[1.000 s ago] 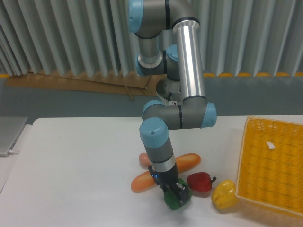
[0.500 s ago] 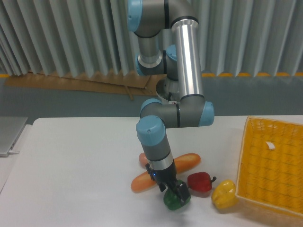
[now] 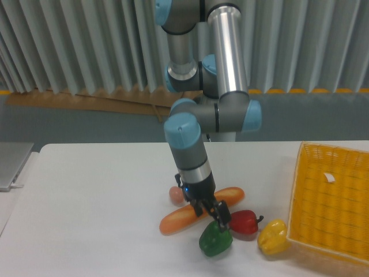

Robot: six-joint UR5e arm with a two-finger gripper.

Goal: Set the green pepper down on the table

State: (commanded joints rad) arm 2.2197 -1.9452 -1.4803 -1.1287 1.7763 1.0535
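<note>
The green pepper rests on the white table, near the front edge, just left of the red pepper. My gripper hangs right above the green pepper, its dark fingers apart and lifted off it, with nothing held between them. The arm comes down from above and hides part of the long orange piece behind it.
One long orange loaf-shaped piece lies behind the green pepper, with a small pink piece beside it. A yellow pepper sits next to the yellow woven basket at the right. A grey flat object lies at the left edge.
The gripper has let go of the green pepper and risen up. The pepper stays on the table.
</note>
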